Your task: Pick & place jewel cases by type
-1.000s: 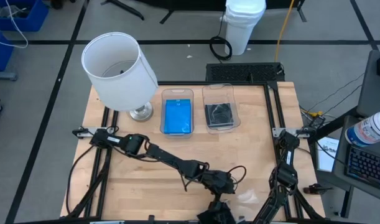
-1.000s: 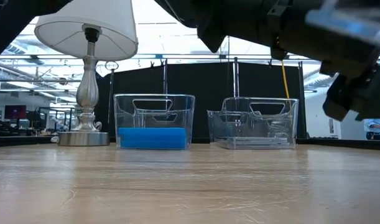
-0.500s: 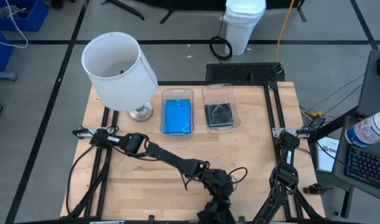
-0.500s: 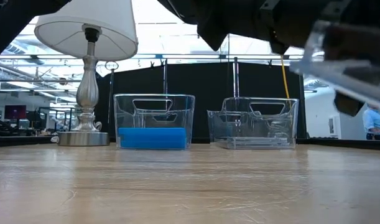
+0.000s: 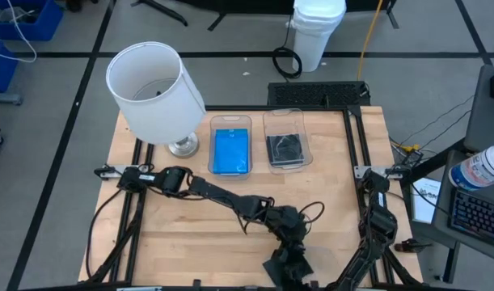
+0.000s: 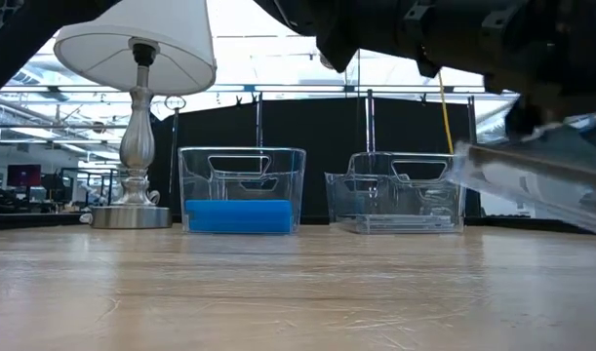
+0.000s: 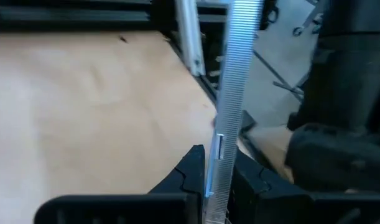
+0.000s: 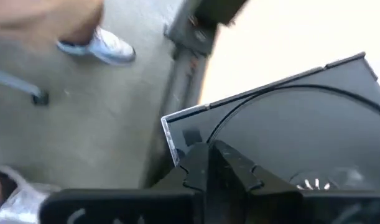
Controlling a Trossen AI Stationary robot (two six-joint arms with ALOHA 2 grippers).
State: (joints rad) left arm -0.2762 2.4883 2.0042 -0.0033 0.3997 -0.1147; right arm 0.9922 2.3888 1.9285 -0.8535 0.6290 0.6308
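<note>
the left arm reaches across the wooden tabletop [image 5: 174, 218] to its near edge, right of the middle; there the left gripper [image 7: 218, 180] is pinched tight on the edge of a clear jewel case [image 7: 234, 93], which stands edge-on between its dark fingers [image 7: 191, 171]; from table height that case [image 6: 532, 180] hangs tilted in the air, clear of the wood; the right gripper [image 8: 209, 163] has its fingers nearly together, tips against the corner of a clear case with a dark grey inside [image 8: 289, 124], but i cannot tell whether it actually has hold of it, nor whether this is the same case the left one grips; the right arm sits low at the near right corner of the tabletop; toward the far side stand two clear bins side by side; the left bin [image 5: 230, 123] has bright blue cases [image 5: 230, 152] in it, the right bin [image 5: 285, 118] has dark grey ones [image 5: 285, 149]; a white-shaded lamp [image 5: 154, 93] stands just beside the blue bin, at the far left.
</note>
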